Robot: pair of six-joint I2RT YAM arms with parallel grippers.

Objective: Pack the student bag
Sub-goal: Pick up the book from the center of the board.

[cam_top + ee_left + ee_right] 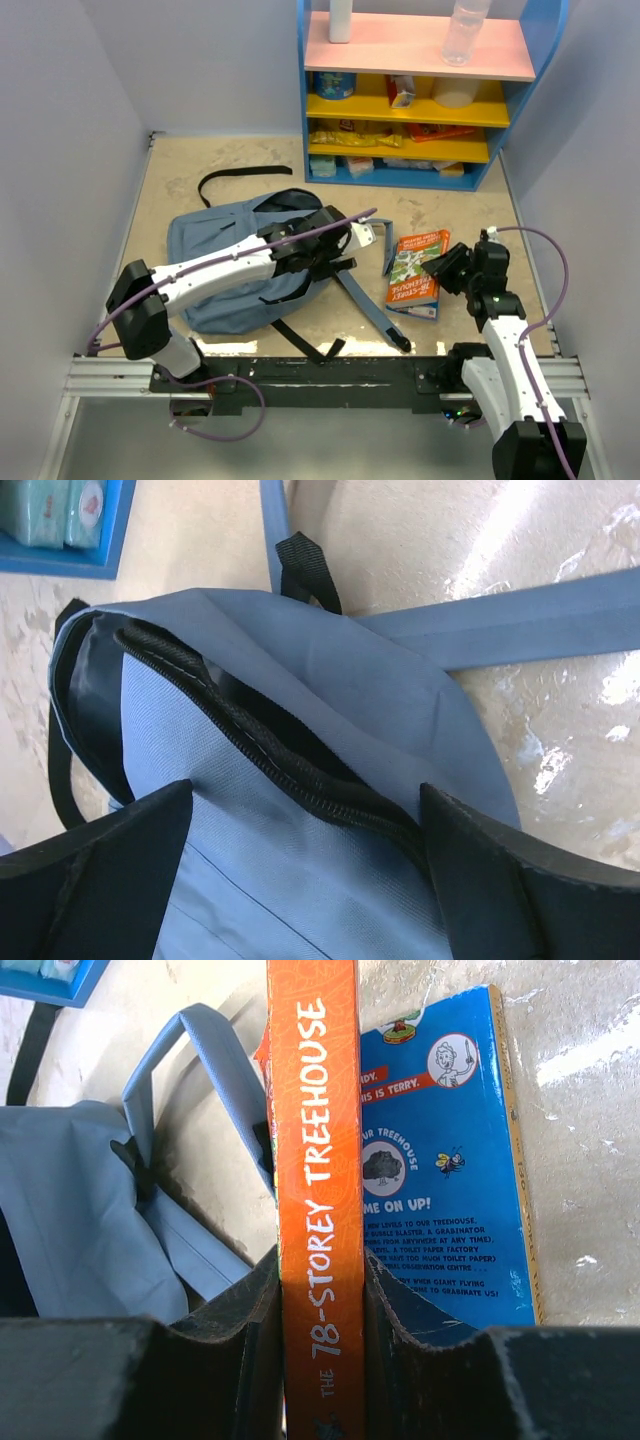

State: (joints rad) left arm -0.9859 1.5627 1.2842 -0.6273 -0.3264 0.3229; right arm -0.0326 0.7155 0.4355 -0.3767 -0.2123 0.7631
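Note:
The student bag (225,275) lies flat on the table, grey-blue, its black zip (290,765) partly undone. My left gripper (335,240) hovers over the bag's top end. In the left wrist view this gripper (305,795) is open, its fingers straddling the zip line and blue fabric, gripping nothing. To the right, my right gripper (441,268) is shut on an orange book (320,1140), held on edge by its spine, which reads "The 78-Storey Treehouse". The right gripper (322,1270) has a jaw pressed against each cover. A blue book (450,1160) lies flat under it.
A blue shelf unit (400,175) with bottles and packets stands at the back right. Padded shoulder straps (370,305) trail between bag and books, and a thin black webbing loop (230,175) lies behind the bag. Grey walls close in on both sides.

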